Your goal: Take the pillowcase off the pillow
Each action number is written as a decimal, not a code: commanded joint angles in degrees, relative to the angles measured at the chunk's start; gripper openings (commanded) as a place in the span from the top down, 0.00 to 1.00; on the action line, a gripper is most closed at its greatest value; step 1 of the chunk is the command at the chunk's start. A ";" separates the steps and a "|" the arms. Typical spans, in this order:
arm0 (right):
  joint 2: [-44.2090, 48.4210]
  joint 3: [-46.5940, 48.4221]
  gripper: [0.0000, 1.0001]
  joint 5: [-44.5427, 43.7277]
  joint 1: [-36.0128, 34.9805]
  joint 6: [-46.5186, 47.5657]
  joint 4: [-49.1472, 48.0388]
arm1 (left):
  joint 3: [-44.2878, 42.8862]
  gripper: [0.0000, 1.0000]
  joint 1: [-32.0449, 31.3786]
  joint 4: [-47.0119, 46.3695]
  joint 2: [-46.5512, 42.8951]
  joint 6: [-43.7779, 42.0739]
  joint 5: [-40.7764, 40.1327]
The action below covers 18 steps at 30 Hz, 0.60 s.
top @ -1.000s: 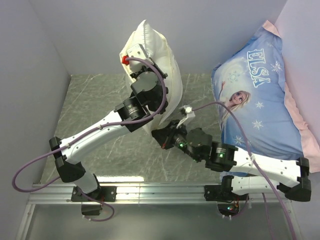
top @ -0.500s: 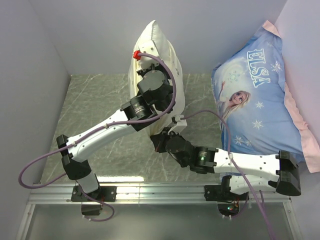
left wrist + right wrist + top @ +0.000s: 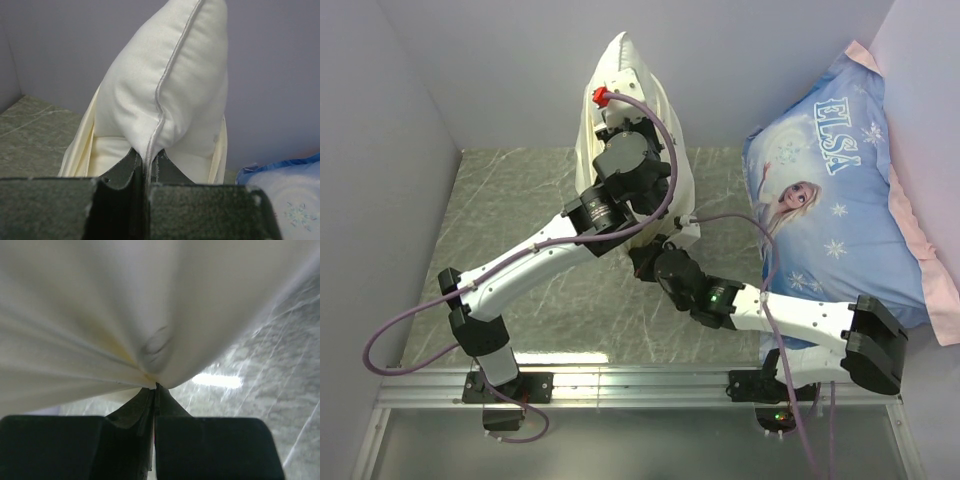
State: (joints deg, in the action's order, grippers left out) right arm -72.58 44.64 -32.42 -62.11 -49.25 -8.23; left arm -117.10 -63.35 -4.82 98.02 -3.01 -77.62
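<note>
The white pillow (image 3: pixel 620 55) stands on end, lifted above the table. My left gripper (image 3: pixel 623 88) is shut on the pillow's piped corner seam (image 3: pixel 159 100), and its jaws (image 3: pixel 149 162) pinch the piping. The cream pillowcase (image 3: pixel 682 190) hangs around the pillow's lower part, its open edges (image 3: pixel 80 150) showing on both sides of the pillow. My right gripper (image 3: pixel 647 258) sits low beneath the pillow, partly hidden by the left arm. It is shut on a bunched fold of the pillowcase (image 3: pixel 100 315), right at the fingertips (image 3: pixel 155 386).
A large blue Elsa-print pillow (image 3: pixel 830 190) leans against the back right wall, its corner also in the left wrist view (image 3: pixel 285 195). The marble table top (image 3: pixel 510 210) lies below, walled at the left and back. Both arms meet near the middle.
My left arm has held the pillow in about the same place. My right arm has moved down, drawing the pillowcase's lower end under the pillow. Both grips hold.
</note>
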 commanded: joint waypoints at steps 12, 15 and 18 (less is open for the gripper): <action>-7.75 -4.48 1.00 3.24 9.81 -0.23 8.41 | -9.28 0.99 -0.02 -14.43 -6.87 -7.09 6.96; -10.04 -3.78 1.00 4.30 11.48 -0.23 7.01 | -11.65 0.99 -0.02 -13.29 -6.35 -7.45 7.31; -11.97 -3.77 1.00 5.17 12.79 -0.58 5.95 | -12.19 0.99 -0.02 -13.72 -6.43 -8.50 7.57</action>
State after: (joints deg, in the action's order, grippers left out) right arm -79.35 44.29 -27.59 -51.53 -51.44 -15.97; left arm -120.40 -63.20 -4.97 98.43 -9.43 -77.19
